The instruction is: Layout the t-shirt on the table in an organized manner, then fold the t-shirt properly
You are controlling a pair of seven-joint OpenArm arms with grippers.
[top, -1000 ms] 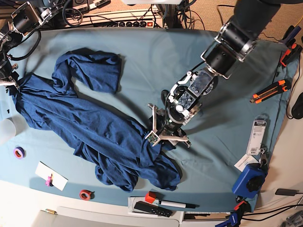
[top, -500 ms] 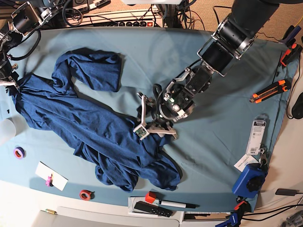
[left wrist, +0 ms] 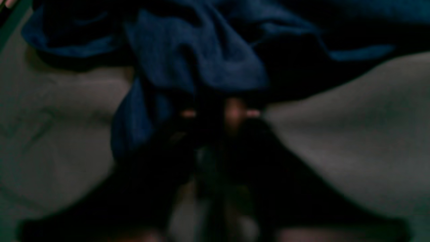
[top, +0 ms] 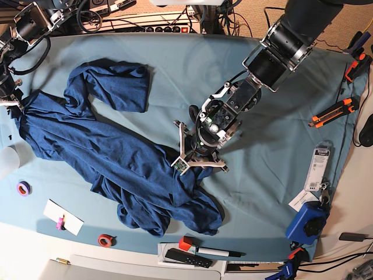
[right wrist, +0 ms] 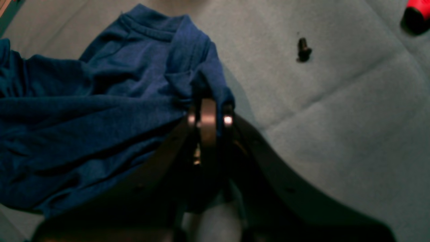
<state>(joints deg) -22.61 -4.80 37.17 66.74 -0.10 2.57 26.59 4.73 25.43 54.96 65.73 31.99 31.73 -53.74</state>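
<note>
The big dark blue soft t-shirt (top: 111, 151) lies bunched across the wrinkly teal cloth table (top: 192, 76). The left gripper (top: 195, 166) is closing above the t-shirt near the middle; the right gripper (right wrist: 208, 114) pinches cloth at the left edge.

your base view looks straight down on the whole table (top: 274, 175). both wrist views sit close behind their fingers, each facing the t-shirt (top: 116, 157) that the base view also shows.
</note>
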